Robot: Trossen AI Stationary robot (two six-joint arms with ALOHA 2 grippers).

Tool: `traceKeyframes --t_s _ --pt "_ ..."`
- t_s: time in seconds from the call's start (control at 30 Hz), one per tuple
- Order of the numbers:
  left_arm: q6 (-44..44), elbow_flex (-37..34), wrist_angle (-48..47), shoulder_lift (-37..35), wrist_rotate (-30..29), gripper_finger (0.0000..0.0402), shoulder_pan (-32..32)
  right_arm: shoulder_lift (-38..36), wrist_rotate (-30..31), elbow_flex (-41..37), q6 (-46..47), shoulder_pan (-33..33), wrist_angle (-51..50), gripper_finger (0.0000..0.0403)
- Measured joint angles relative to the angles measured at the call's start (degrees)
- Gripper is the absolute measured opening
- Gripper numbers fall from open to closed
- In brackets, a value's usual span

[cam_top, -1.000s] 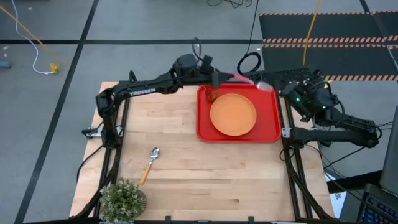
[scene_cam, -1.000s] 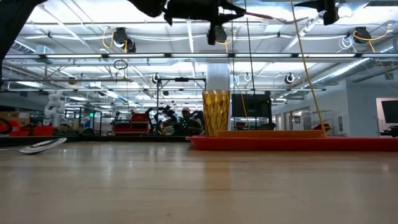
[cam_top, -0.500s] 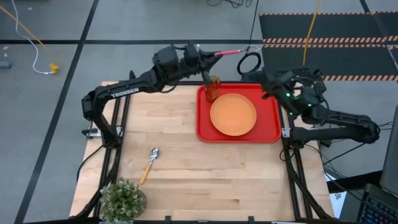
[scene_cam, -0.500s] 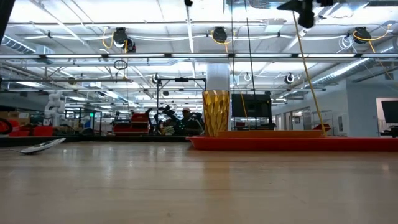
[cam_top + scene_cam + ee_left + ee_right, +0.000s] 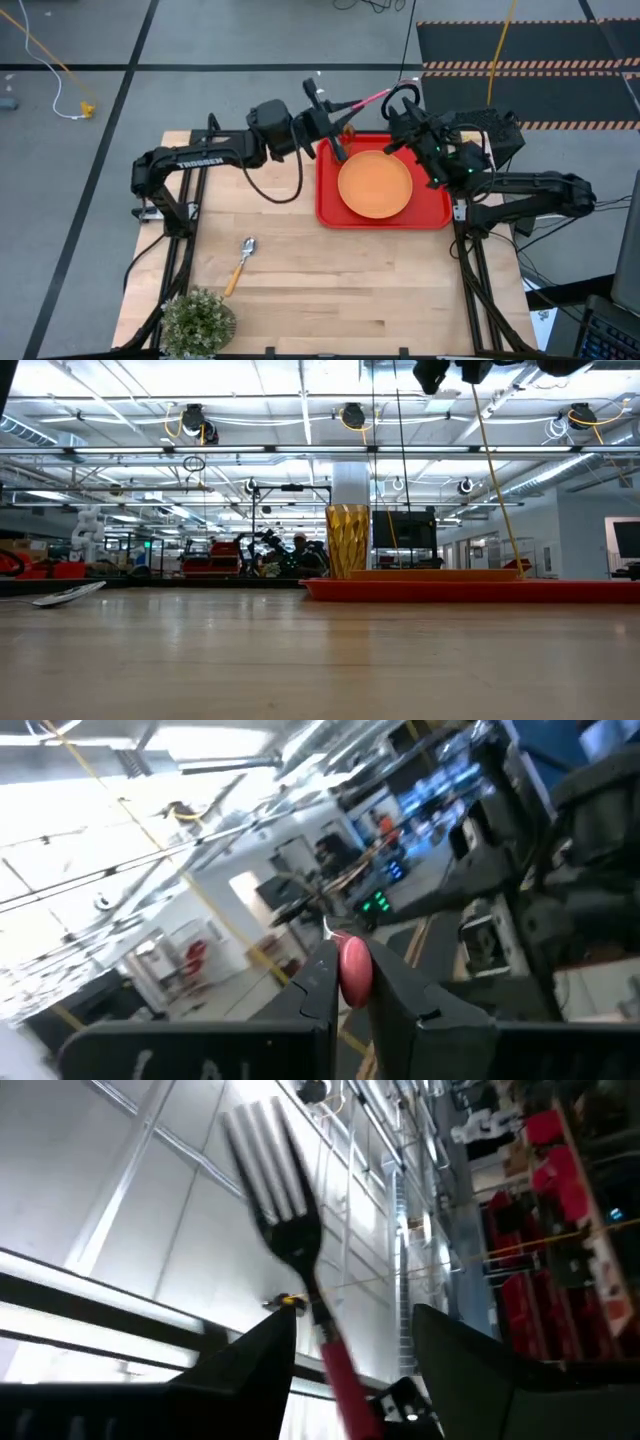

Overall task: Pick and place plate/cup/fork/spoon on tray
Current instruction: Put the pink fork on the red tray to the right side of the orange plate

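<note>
My left gripper (image 5: 335,115) is shut on the fork (image 5: 367,99), held in the air above the tray's far edge. The fork's red handle runs toward the table's far right. My right gripper (image 5: 395,113) is open at the fork's other end. In the right wrist view its fingers stand on either side of the handle (image 5: 340,1370), just below the silver tines (image 5: 268,1140). I cannot tell whether they touch it. The orange plate (image 5: 375,185) lies in the red tray (image 5: 432,208). The amber cup (image 5: 347,540) stands in the tray's far left corner. The spoon (image 5: 240,262) lies on the table. My left gripper pinches the free end of the fork's red handle (image 5: 355,970) between its two fingers. The fingers come roughly level from the table's left, and the fork sticks out ahead of them. The fork is lifted clear, above the tray's far edge.
A small potted plant (image 5: 197,318) stands at the table's near left corner. Bare wooden table (image 5: 330,290) lies between the spoon and the tray. A black cable loop (image 5: 401,100) lies on the floor beyond the far edge.
My left gripper, still shut on the fork, has swung it up from over the tray's far edge. The handle now points toward the far right. My right gripper has gone toward the table's left and come up to the fork's tine end.
</note>
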Motion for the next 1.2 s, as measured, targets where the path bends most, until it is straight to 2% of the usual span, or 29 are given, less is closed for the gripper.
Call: traceKeyframes --t_s 0.13,0.5,0.8,1.2 --pt "1.8 0.0 -2.7 0.0 -3.7 0.0031 -1.4 1.6 -1.4 0.0 0.3 0.0 2.7 0.0192" --pt "2.3 0.0 -5.6 0.0 -4.3 0.0032 -2.5 1.9 -2.5 0.0 -6.1 0.0 3.1 0.0192" --pt "-1.6 0.0 -5.6 0.0 -4.7 0.0032 -2.7 1.9 -2.8 0.0 -12.3 0.0 3.1 0.019" --pt "-6.3 0.0 -4.9 2.6 -4.7 0.0032 -4.0 1.9 -3.7 0.0 -15.2 0.0 0.0 0.0113"
